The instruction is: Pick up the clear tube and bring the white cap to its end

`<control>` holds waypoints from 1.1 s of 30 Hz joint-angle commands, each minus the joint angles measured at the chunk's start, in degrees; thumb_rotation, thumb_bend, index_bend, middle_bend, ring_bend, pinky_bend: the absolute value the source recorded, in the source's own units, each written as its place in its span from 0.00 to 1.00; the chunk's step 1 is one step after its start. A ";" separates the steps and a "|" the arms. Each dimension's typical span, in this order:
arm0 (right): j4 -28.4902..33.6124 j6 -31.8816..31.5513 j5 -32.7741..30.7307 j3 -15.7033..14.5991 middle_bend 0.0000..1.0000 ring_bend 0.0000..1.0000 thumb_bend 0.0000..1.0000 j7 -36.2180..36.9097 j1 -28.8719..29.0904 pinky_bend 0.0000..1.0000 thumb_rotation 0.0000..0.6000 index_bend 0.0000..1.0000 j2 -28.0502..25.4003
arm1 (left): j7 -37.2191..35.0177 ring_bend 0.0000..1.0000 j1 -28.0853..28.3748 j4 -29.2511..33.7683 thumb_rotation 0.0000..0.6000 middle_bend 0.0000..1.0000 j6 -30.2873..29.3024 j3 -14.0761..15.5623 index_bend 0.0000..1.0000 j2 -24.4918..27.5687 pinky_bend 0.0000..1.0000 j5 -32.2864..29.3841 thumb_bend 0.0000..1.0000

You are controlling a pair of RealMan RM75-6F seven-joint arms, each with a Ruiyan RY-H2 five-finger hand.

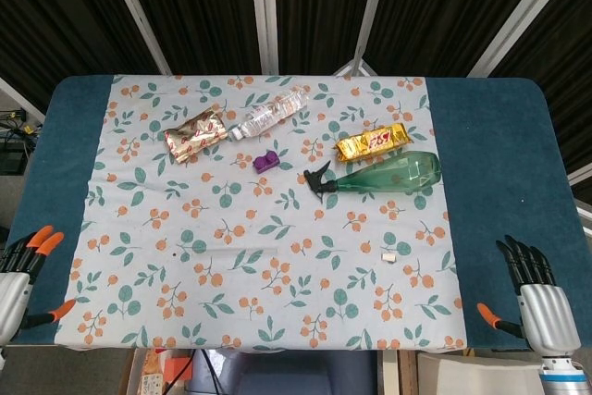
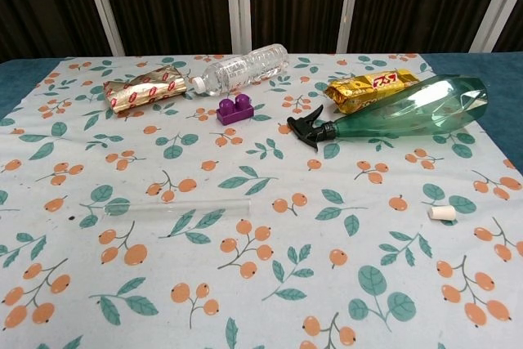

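The clear tube (image 2: 188,208) lies flat on the floral cloth, left of centre; in the head view the clear tube (image 1: 242,251) is faint. A small white cap (image 2: 441,212) rests on the cloth at the right, the same white cap (image 1: 389,257) showing in the head view. My left hand (image 1: 20,273) hangs off the table's near left corner, fingers apart, holding nothing. My right hand (image 1: 535,295) hangs off the near right corner, fingers straight and empty. Both hands are far from tube and cap and appear only in the head view.
At the back of the cloth lie a water bottle (image 2: 241,65), a foil snack pouch (image 2: 145,87), a purple brick (image 2: 234,109), a gold snack pack (image 2: 372,87) and a green spray bottle (image 2: 400,112). The blue table (image 1: 504,164) borders the cloth.
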State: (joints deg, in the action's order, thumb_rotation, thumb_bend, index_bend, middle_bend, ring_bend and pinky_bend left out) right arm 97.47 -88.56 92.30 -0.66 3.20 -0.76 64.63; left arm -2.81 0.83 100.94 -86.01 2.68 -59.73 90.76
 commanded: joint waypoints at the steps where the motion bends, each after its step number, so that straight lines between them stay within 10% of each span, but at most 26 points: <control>1: -0.11 0.13 -0.01 -0.04 0.00 0.00 0.23 0.03 0.04 0.00 1.00 0.00 -0.04 | 0.52 0.00 0.19 0.01 1.00 0.00 0.18 -0.02 0.01 -0.14 0.00 0.19 0.14; 16: 0.29 0.77 -0.81 -0.06 0.00 0.00 0.23 1.22 0.11 0.00 1.00 0.00 -0.49 | 12.05 0.00 8.08 7.02 1.00 0.13 9.93 -4.77 0.15 -4.22 0.00 -4.28 0.23; 33: 0.49 1.01 -1.42 -0.06 0.00 0.00 0.23 2.73 0.02 0.00 1.00 0.00 -1.11 | 37.47 0.00 21.86 7.21 1.00 0.27 19.59 -12.51 0.30 -25.95 0.00 -24.86 0.29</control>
State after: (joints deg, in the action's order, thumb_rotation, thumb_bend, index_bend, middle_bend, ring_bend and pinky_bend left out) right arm 97.95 -87.55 90.89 -0.71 5.89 -0.73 63.55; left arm 31.50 20.58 108.95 -67.14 -8.64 -81.86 69.93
